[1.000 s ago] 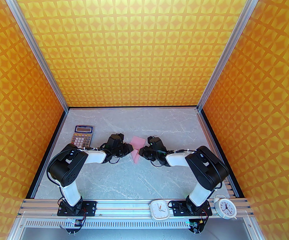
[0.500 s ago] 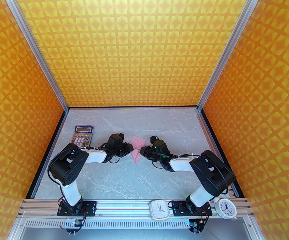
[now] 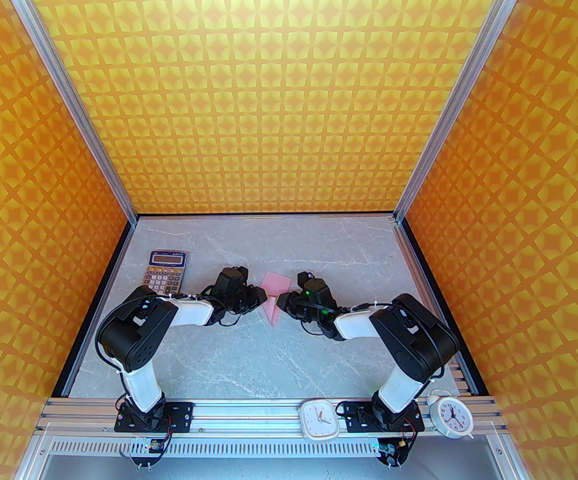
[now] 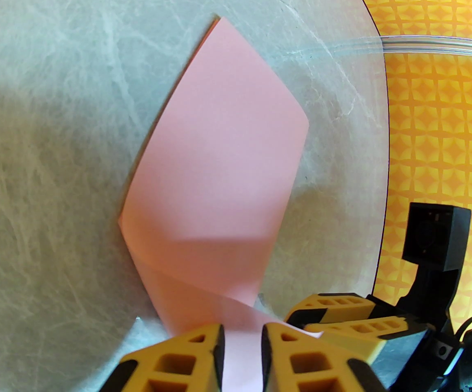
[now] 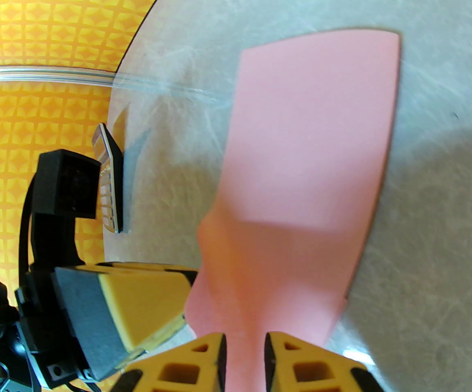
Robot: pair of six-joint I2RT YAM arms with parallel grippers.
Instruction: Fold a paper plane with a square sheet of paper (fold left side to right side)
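The square sheet of paper (image 3: 276,284) is pale pink and lies mid-table, partly folded, with a crease running across its near end (image 4: 203,276). My left gripper (image 3: 268,296) meets its left edge and my right gripper (image 3: 281,302) its right edge, tip to tip. In the left wrist view the jaws of the left gripper (image 4: 242,353) stand a narrow gap apart, with pink paper (image 4: 219,157) showing in the gap. The right gripper (image 5: 244,357) looks the same over the paper (image 5: 309,157). Whether either one pinches the sheet I cannot tell.
An orange-keyed calculator (image 3: 165,270) lies at the back left, just behind the left arm. Two white clocks (image 3: 319,419) (image 3: 451,416) sit on the front rail by the right arm's base. Orange patterned walls close in three sides.
The right arm's elbow swung out to the right and came back in. Its gripper stayed at the paper's edge. The left arm and the paper kept still.
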